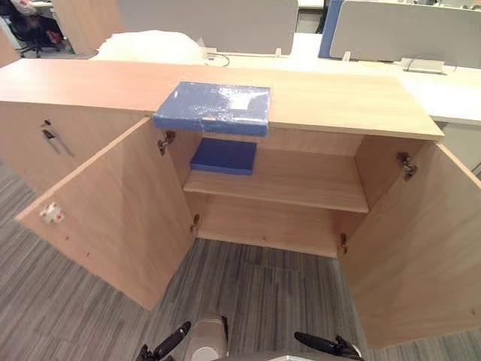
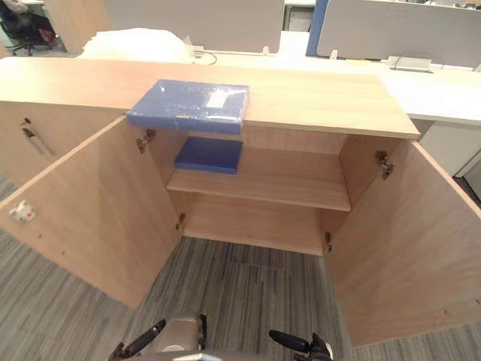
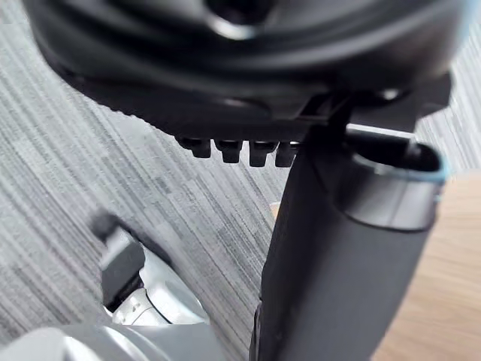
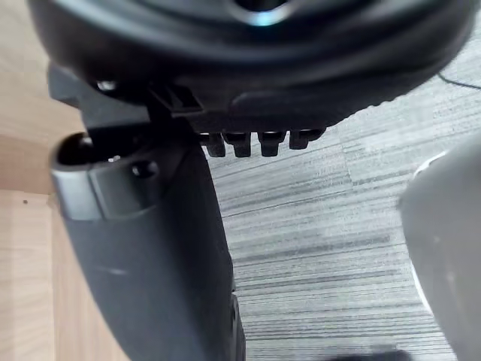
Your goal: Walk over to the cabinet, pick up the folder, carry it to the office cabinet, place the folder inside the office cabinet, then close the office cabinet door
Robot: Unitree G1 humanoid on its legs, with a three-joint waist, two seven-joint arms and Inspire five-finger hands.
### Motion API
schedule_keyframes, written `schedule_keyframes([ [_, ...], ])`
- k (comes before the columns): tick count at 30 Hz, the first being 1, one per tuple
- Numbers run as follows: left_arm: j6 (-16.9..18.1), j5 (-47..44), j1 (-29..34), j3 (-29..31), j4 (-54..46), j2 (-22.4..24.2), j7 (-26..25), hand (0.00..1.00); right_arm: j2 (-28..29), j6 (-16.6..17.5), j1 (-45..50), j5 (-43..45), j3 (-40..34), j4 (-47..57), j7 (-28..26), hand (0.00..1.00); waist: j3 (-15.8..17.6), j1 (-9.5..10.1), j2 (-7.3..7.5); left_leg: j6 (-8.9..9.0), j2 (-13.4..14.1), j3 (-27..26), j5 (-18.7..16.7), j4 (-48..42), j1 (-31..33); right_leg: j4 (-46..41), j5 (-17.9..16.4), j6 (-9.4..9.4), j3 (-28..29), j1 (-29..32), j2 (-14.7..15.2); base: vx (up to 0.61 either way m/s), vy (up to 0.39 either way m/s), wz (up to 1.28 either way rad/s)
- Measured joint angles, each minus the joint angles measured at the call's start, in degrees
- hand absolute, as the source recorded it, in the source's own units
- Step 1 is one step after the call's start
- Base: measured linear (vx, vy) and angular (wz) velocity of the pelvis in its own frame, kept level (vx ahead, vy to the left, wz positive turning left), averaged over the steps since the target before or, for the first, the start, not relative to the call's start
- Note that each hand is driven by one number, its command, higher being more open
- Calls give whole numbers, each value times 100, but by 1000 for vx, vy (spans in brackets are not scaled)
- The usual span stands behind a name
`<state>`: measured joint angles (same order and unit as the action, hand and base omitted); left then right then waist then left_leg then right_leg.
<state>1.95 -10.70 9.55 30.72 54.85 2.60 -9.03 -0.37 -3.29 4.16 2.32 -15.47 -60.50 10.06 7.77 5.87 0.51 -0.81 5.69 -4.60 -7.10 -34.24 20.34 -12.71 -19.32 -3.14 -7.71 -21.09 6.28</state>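
Observation:
A blue folder (image 1: 214,107) in shiny wrap lies flat on the wooden cabinet's top (image 1: 338,98), its near edge jutting over the open compartment. A second blue folder (image 1: 224,156) lies on the left part of the upper shelf inside. Both cabinet doors stand wide open, the left door (image 1: 113,210) and the right door (image 1: 421,241). My left hand (image 1: 167,344) and right hand (image 1: 325,344) hang low near the floor, well short of the cabinet. Both hold nothing, with fingers relaxed in the left wrist view (image 3: 240,150) and the right wrist view (image 4: 259,141).
A neighbouring closed cabinet with a key in its lock (image 1: 52,139) adjoins on the left. A white bundle (image 1: 150,47) lies behind the cabinet top, before grey desk dividers (image 1: 210,22). A white desk (image 1: 451,94) stands at the right. Grey carpet (image 1: 255,286) lies between the doors.

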Motion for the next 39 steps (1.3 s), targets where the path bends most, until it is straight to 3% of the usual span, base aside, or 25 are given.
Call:
schedule_keyframes([
  [1,-1,-11,-24,-19,31,-67,4,100,57,9,19,-3,49,5,3,100,-27,-24,76,-64,-129,13,-2,141,-65,1,-59,26,99,32,43,386,165,17],
  [2,52,4,-39,-21,52,-108,-10,100,189,82,-35,-1,113,23,1,100,-107,-27,204,-121,-184,-2,66,472,-175,178,-57,166,310,210,-33,293,107,14],
  [3,81,2,-31,-20,53,-115,-23,100,268,140,-70,1,114,59,-21,100,-93,-9,185,-109,-205,-28,117,722,-331,318,59,279,370,308,-90,236,105,5],
  [4,44,-8,-31,-19,91,-122,-25,100,323,192,-105,2,111,69,-36,100,-89,-16,197,-124,-249,-51,138,909,-517,436,336,273,399,361,-119,164,100,1],
  [5,46,-2,-53,-20,219,-153,-53,100,380,226,-107,2,86,87,-54,100,-126,-38,210,-151,-353,-85,154,1116,-743,384,583,211,393,401,-72,162,68,1],
  [9,42,-1,-9,-87,387,-160,-46,100,425,221,-85,-2,-130,12,-136,100,-480,-34,133,-167,-521,-379,396,2015,-1107,417,955,-98,635,633,180,169,15,-30],
  [11,36,-12,19,-89,383,-90,-49,100,350,146,-80,-17,-348,88,-174,100,-487,-15,45,-196,-574,-597,431,2332,-1306,-152,951,-105,651,988,286,124,39,-61],
  [13,44,-10,56,-87,373,-40,-45,100,207,48,-83,-97,-364,189,-187,100,-452,11,-40,-162,-669,-785,461,2809,-1867,-1955,908,-88,650,1670,507,122,119,-52],
  [15,51,0,62,-278,400,-261,-20,100,200,-25,-105,-220,-318,220,-57,100,-340,-87,165,-175,-958,-894,287,3029,-2446,-4046,1111,343,504,2465,1095,168,99,-24],
  [16,51,0,60,-405,459,-322,22,100,181,-12,-95,-222,-330,225,-75,100,-356,-125,170,-189,-965,-884,233,3015,-2572,-4266,1004,411,327,2635,1243,219,48,-1],
  [18,48,-4,76,-598,534,-405,101,100,127,54,-111,-213,-357,218,-101,100,-370,-203,133,-195,-862,-813,217,3134,-2830,-4000,566,227,7,2915,1305,219,-11,13],
  [19,53,-10,75,-659,572,-420,123,100,116,80,-114,-204,-361,210,-110,100,-375,-240,96,-189,-777,-760,214,3149,-2861,-3731,466,154,-29,2960,1198,213,-104,33],
  [20,51,-46,66,-801,640,-449,185,100,89,111,-135,-197,-367,199,-132,100,-365,-335,6,-185,-593,-628,213,3152,-2914,-2974,354,10,24,2994,864,229,-170,53],
  [21,54,-149,24,-850,690,-456,225,100,52,114,-167,-186,-374,100,-129,100,-352,-379,-9,-156,-465,-480,230,3136,-2917,-1953,425,-117,209,2940,542,231,-207,60],
  [22,54,-223,16,-844,685,-480,260,100,66,101,-147,-168,-371,59,-130,100,-347,-380,57,-122,-470,-397,229,3126,-2925,-1318,643,-168,299,2843,450,225,-249,70],
  [23,47,-284,-115,-845,729,-445,305,100,31,88,-70,-27,-430,-43,-145,100,-320,-382,55,52,-423,-209,175,3138,-3038,-1047,922,-138,206,2667,372,203,-261,51],
  [25,61,-779,-95,-834,679,-208,408,100,-155,54,-72,12,-389,-174,-135,100,-467,-308,-184,252,-149,-238,165,3161,-3006,-869,893,-39,95,2575,123,191,-287,21],
  [28,61,-1394,-71,-1095,257,-59,510,100,-201,10,-71,7,-350,-167,-206,100,-498,-330,-276,345,48,-154,203,3259,-2985,-586,949,76,-71,2441,-79,70,-202,15],
  [31,62,-2061,241,-2002,-1034,5,635,100,-154,-28,-54,4,-237,-177,-250,100,-532,-325,-169,425,214,-1,232,3351,-2962,-155,1091,131,-254,2229,-252,17,-135,25],
  [34,59,-2193,513,-2472,-1928,6,710,100,-150,-32,-49,-2,-105,-174,-256,100,-567,-325,-113,448,213,21,246,3418,-2940,35,1183,111,-274,2176,-270,31,-12,4],
  [39,133,-2238,814,-2619,-3478,-61,610,100,-162,-43,-54,-14,-67,-172,-254,100,-580,-306,-161,442,111,87,253,3469,-2927,421,1370,12,-362,1936,-227,28,44,9],
])
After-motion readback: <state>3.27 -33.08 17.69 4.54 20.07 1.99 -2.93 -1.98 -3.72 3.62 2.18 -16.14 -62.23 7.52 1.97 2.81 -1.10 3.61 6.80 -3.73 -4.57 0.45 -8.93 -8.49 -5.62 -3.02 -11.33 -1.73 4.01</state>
